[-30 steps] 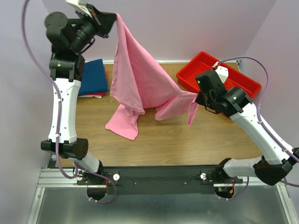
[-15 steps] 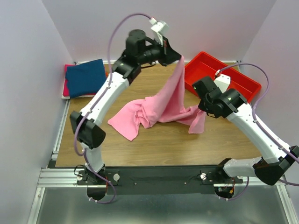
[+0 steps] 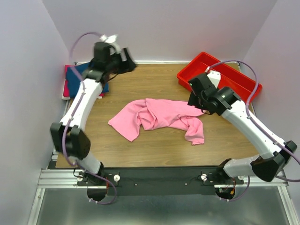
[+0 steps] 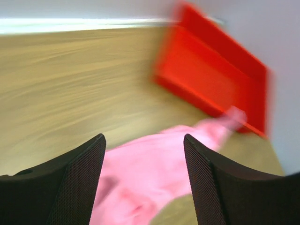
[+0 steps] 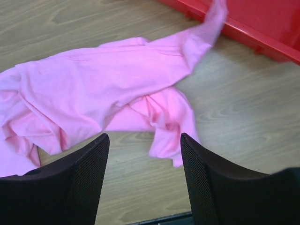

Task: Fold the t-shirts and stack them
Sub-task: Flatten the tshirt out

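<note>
Top view alone shows navy t-shirt (image 3: 74, 76) behind left gripper (image 4: 144, 140); it and right gripper (image 5: 144, 138) gape empty over pink t-shirt (image 3: 161, 116); wooden table (image 3: 154, 86), lilac walls (image 3: 187, 28).

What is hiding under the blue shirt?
The edge of a red-magenta shirt peeks out beneath the blue shirt. The blue shirt and the left arm cover the rest, so more cannot be told.

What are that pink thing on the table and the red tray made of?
Pink t-shirt: soft matte cloth, probably cotton knit; it lies crumpled in loose folds. Red tray: rigid plastic, by the look, with smooth, slightly glossy walls and crisp moulded edges.
</note>
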`<state>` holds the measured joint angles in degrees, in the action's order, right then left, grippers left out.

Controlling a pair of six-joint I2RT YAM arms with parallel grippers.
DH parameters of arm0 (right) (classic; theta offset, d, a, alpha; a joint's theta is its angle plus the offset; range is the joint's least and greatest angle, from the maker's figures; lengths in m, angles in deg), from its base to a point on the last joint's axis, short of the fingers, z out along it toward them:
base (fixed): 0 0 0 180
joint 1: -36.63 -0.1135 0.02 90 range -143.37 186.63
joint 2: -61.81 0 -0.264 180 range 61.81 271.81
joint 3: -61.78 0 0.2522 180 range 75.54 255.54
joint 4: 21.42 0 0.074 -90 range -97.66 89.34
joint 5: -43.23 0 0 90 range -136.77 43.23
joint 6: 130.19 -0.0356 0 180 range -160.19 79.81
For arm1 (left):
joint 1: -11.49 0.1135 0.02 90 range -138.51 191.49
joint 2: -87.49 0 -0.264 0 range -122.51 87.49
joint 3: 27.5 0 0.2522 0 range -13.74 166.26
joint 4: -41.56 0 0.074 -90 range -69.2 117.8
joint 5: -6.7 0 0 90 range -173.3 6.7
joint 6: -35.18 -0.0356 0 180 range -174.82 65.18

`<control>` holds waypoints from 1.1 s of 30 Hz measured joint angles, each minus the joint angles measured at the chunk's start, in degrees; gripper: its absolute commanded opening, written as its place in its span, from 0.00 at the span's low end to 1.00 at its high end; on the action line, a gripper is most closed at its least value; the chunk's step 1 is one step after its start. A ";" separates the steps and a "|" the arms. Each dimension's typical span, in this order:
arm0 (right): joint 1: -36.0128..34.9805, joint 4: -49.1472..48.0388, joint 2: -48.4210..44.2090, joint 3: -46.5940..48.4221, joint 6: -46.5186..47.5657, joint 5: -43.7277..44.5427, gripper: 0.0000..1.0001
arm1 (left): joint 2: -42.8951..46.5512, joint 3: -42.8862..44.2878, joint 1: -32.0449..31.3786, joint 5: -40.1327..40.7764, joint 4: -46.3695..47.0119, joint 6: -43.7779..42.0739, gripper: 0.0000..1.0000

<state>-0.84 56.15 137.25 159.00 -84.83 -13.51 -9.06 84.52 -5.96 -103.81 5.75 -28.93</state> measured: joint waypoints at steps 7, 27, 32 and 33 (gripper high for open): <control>-0.07 -12.00 12.98 1.53 6.23 -9.20 0.69 | 18.27 -23.67 11.52 21.00 -11.78 -1.33 0.78; -0.35 -26.10 37.92 16.68 14.08 -25.99 0.68 | 15.63 -46.66 18.99 20.74 -16.33 -0.61 0.43; -0.35 -26.23 39.65 16.68 14.51 -27.63 0.68 | 11.56 -46.62 18.99 18.27 -13.09 -1.07 0.43; -0.35 -26.25 39.65 16.68 14.56 -27.82 0.68 | 11.15 -46.60 18.99 18.10 -12.68 -1.14 0.43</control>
<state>-1.19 29.90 176.90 175.68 -70.28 -41.34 2.08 37.92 13.03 -85.71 -6.92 -30.07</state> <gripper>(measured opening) 0.684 0.430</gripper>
